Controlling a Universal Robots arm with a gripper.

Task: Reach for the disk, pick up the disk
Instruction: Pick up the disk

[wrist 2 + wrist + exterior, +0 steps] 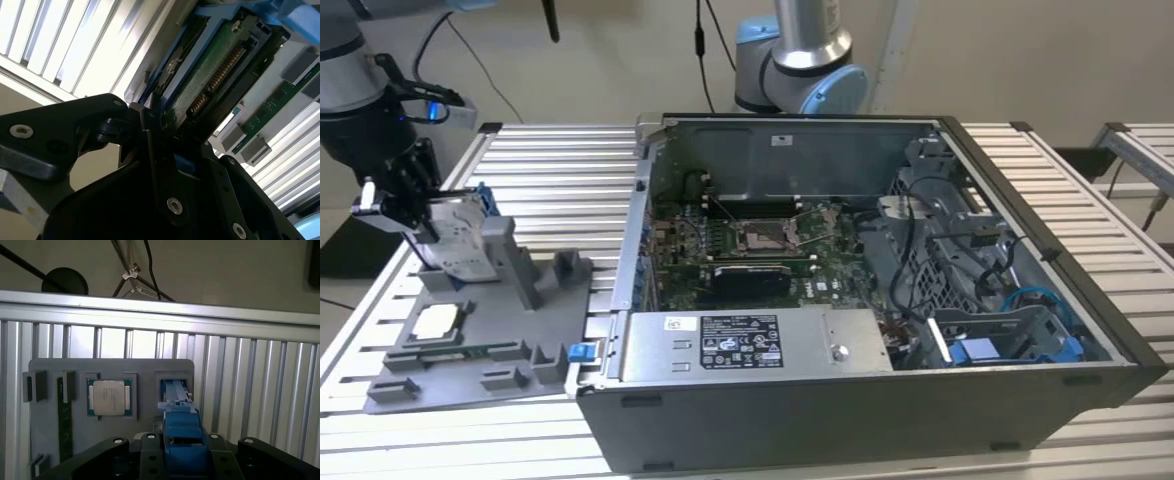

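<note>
- The gripper (182, 460) is clamped on the disk (180, 427), with the jaws squeezing its blue frame from both sides in the first wrist view. The second wrist view sits right up against the drive's green circuit-board face.
- The disk stands upright on its edge at the slot post of the grey holder tray (480, 360), on the exterior view's left. Can't tell if its bottom edge is clear of the slot.
- So imo the reach is done, the grasp is made, and we're in the pick-up part.
- The lift calls for a straight pull along the slot with no tilt, otherwise I'd guess the frame binds in the post.
- Just beside that slot on the tray sit the processor chip (109, 397) and a memory stick (61, 415), both apart from the gripper.
- Further off is the open computer case (854, 400) on the slatted table (560, 170), with another arm's base (801, 60) behind it.
</note>
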